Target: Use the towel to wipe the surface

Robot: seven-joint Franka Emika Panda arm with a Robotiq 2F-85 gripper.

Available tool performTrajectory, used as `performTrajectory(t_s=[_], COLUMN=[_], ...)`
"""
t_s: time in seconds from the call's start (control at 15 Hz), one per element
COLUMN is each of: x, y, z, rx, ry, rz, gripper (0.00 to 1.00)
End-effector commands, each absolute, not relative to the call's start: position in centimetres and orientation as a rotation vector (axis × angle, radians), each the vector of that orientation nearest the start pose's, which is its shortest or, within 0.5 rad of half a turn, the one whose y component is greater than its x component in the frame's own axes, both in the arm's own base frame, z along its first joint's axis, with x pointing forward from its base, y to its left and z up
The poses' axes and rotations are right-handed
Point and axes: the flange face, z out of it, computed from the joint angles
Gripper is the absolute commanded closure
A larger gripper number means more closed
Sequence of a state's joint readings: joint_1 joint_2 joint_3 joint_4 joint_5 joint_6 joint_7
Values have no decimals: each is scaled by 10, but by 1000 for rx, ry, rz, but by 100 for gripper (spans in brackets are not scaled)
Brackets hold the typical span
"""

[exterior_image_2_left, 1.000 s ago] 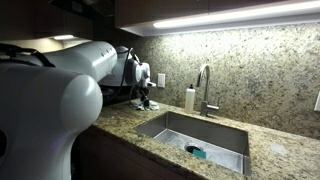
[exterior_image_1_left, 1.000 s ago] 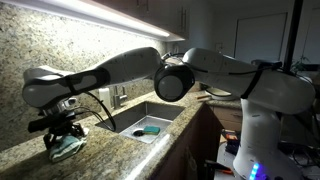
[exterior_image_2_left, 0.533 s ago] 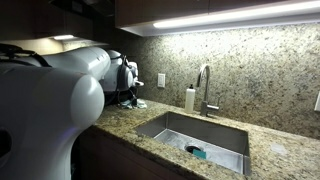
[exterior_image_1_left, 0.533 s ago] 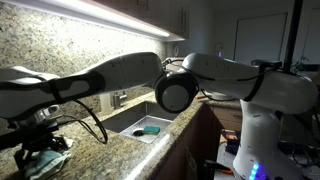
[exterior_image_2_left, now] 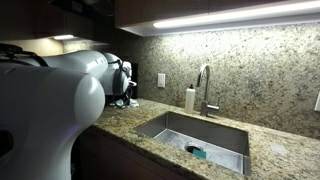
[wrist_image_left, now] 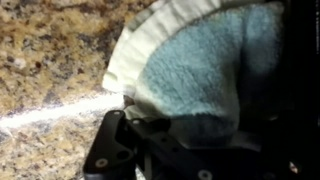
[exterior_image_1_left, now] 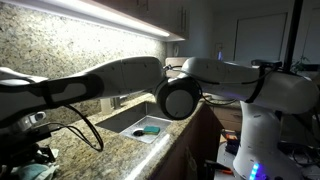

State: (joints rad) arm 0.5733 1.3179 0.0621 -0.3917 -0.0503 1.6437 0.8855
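Observation:
The towel (wrist_image_left: 195, 65) is pale teal with a white edge and fills the wrist view, pressed on the speckled granite counter (wrist_image_left: 50, 60). My gripper (wrist_image_left: 190, 135) is shut on the towel's near end. In an exterior view the gripper (exterior_image_1_left: 35, 160) is at the far left end of the counter with a bit of towel (exterior_image_1_left: 38, 172) under it. In an exterior view a bit of the towel shows just past the arm.
A steel sink (exterior_image_1_left: 148, 120) with a teal item (exterior_image_1_left: 150, 130) inside lies mid-counter; it also shows in an exterior view (exterior_image_2_left: 195, 135). A faucet (exterior_image_2_left: 205, 85) and soap bottle (exterior_image_2_left: 189, 98) stand behind it. The backsplash wall (exterior_image_1_left: 80, 50) runs along the counter.
My gripper has slid the towel along the counter away from the sink, toward the far left edge of the exterior view.

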Motion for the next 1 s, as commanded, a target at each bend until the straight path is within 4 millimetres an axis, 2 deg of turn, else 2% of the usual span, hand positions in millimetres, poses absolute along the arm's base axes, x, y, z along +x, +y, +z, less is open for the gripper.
performTrajectory(t_s=[0.0, 0.2, 0.73, 0.93], x=[666, 681, 731, 741], y=[435, 399, 266, 227], z=[250, 247, 243, 243], rx=[-3131, -3147, -3050, -3006], ry=[400, 518, 920, 1030], rz=[179, 234, 398, 445], gripper=[90, 91, 90, 91])
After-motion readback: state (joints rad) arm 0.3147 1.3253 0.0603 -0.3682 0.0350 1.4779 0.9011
